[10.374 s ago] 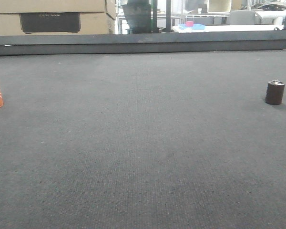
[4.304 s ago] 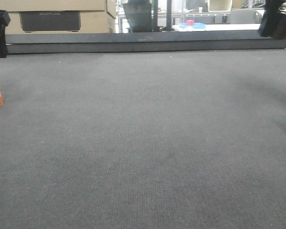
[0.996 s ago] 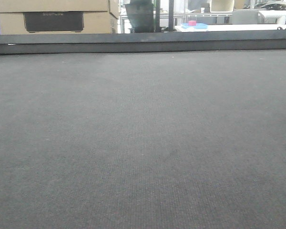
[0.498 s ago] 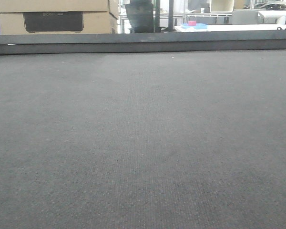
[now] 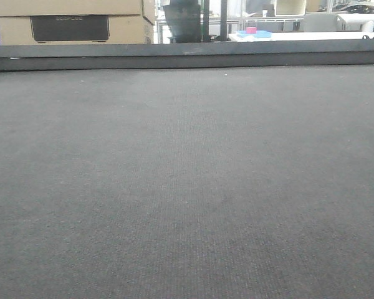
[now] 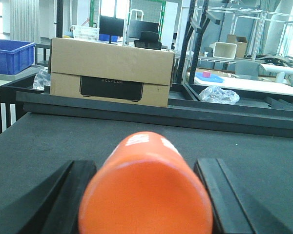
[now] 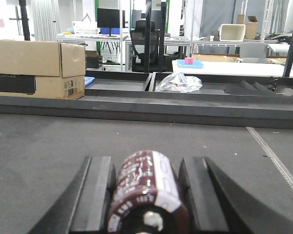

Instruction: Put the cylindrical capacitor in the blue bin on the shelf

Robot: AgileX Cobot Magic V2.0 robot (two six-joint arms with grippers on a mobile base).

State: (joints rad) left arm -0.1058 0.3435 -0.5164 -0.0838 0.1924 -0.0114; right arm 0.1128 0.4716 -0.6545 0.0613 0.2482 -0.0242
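The cylindrical capacitor, dark brown with white print and a silvery end, lies lengthwise between the two black fingers of my right gripper, which is shut on it above the dark mat. My left gripper is shut on an orange rounded object with white marking. Neither gripper nor either object shows in the front view. The shelf is out of view.
The dark grey mat ends at a raised black rail. Behind the rail stands a cardboard box. A blue crate sits at far left, and black trays with a plastic bag lie beyond the rail.
The capacitor and the orange object that stood on the mat ten seconds ago are gone from the front view. Over the last second the front view is unchanged.
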